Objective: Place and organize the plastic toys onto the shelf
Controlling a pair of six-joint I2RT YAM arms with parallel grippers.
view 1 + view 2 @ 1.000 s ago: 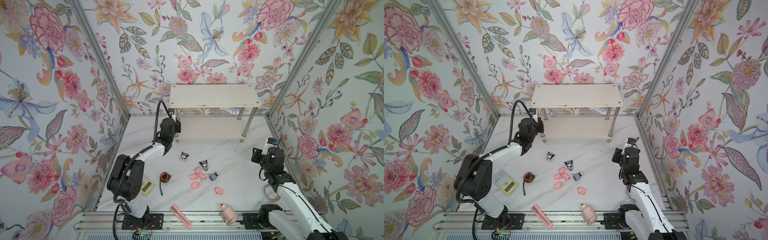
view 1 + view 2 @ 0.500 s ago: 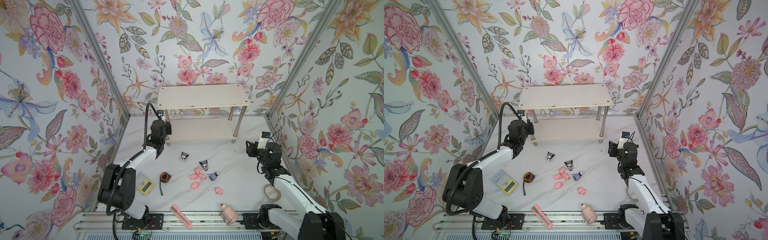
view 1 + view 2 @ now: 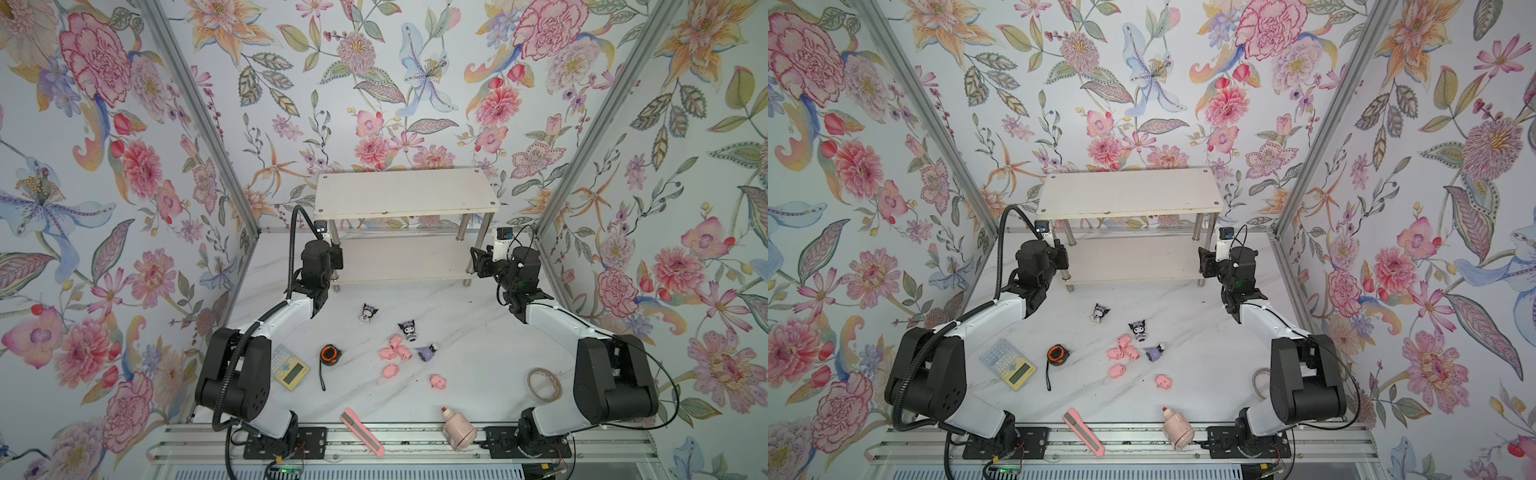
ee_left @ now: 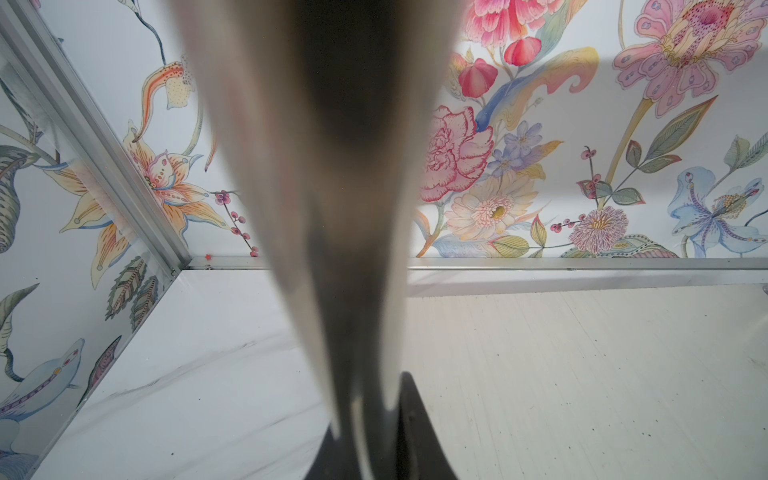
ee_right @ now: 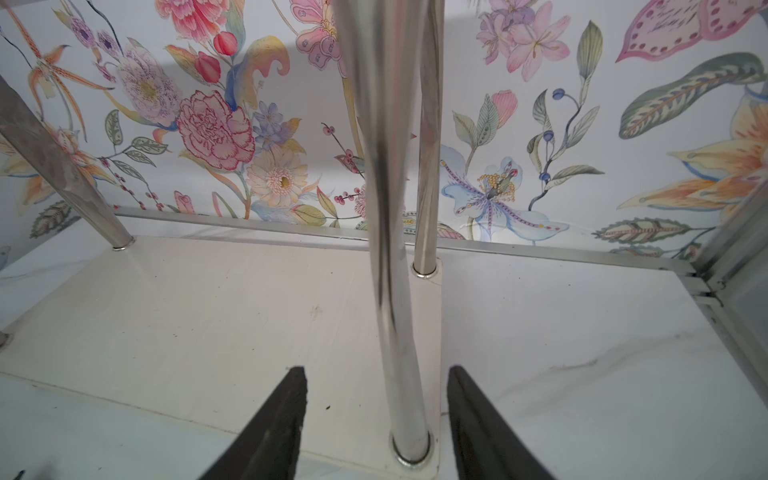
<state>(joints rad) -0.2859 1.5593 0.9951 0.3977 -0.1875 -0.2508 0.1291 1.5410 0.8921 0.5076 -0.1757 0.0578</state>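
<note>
The white two-tier shelf (image 3: 405, 193) (image 3: 1129, 191) stands at the back of the table in both top views. My left gripper (image 3: 334, 253) (image 4: 365, 436) is shut on its front-left chrome leg (image 4: 353, 249). My right gripper (image 3: 478, 264) (image 5: 376, 369) is open, its fingers either side of the front-right leg (image 5: 395, 291) without touching it. The plastic toys lie on the table in front: pink pigs (image 3: 395, 351) (image 3: 1123, 351) bunched together, one pig (image 3: 437, 380) apart, two horned purple figures (image 3: 368, 312) (image 3: 409, 329) upright and a third (image 3: 428, 353) on its side. Both shelf boards are bare.
A calculator (image 3: 291, 368) and a tape measure (image 3: 329, 356) lie at the front left. A pink box cutter (image 3: 361, 432) and a pink bottle (image 3: 457, 428) rest at the front edge. A tape roll (image 3: 544, 384) lies by the right arm. Flowered walls close in on three sides.
The shelf has slid to the left with my left gripper holding its leg. My right gripper has moved in to the front-right leg and opened around it.
</note>
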